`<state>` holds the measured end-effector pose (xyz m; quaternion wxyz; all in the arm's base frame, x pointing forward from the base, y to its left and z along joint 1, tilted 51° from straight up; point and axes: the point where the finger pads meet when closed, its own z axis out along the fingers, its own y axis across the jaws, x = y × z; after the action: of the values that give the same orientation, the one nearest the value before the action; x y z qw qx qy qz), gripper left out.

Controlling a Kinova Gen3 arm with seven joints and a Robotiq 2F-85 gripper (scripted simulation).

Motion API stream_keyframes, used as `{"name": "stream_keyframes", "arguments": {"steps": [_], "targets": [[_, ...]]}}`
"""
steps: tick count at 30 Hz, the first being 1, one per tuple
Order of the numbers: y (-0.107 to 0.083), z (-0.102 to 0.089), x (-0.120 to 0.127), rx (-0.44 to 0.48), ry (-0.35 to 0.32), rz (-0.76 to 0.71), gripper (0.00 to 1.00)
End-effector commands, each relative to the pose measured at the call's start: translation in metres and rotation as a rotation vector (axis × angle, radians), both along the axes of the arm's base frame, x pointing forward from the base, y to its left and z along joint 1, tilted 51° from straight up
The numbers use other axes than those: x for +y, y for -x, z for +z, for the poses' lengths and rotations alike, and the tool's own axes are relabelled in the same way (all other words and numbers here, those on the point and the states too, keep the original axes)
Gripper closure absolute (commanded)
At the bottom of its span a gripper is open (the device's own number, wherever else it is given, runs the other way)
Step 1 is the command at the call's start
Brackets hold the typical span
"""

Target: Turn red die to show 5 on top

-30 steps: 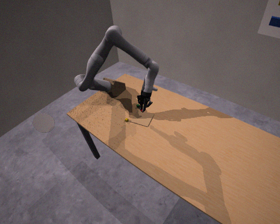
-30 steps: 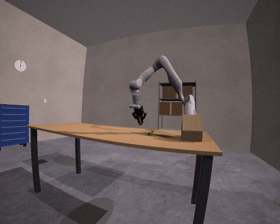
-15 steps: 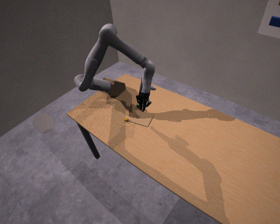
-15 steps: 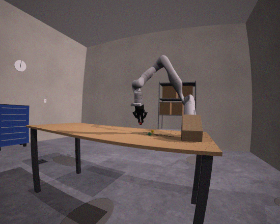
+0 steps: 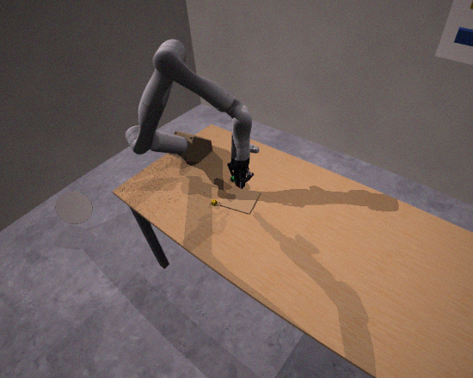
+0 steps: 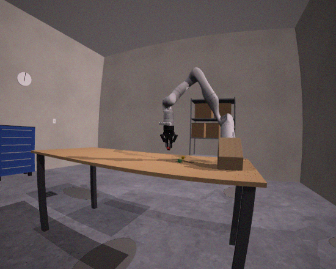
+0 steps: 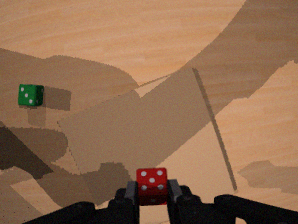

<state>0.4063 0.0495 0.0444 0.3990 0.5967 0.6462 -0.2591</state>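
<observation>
My gripper [image 7: 152,193] is shut on the red die [image 7: 152,184] and holds it in the air above the table; a face with several white pips points toward the wrist camera. In the exterior view the gripper [image 6: 168,147] hangs point-down, a short way above the table top, with the red die [image 6: 168,148] at its tips. The thin tan mat [image 7: 147,123] lies flat below, mostly in shadow. It also shows in the top view [image 5: 239,200], under the gripper [image 5: 242,184]. A green die [image 7: 29,95] lies to the left. A yellow die [image 5: 214,202] sits by the mat's near corner.
A brown box [image 6: 230,153] stands on the table by the arm's base, close to the mat. The table's edge and corner are well away from the yellow die. A blue cabinet [image 6: 11,150] and a shelf [image 6: 212,122] stand off the table.
</observation>
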Motion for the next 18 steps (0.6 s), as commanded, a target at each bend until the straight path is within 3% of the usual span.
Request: {"name": "stream_keyframes", "arguments": {"steps": [1,12,18], "targets": [[0.0005,0.0032,0.0003,0.007,-0.069,0.004,0.85],[0.0007,0.0038,0.0003,0.011,-0.101,0.010,0.85],[0.0010,0.0033,-0.0021,0.032,-0.191,0.019,0.85]]}}
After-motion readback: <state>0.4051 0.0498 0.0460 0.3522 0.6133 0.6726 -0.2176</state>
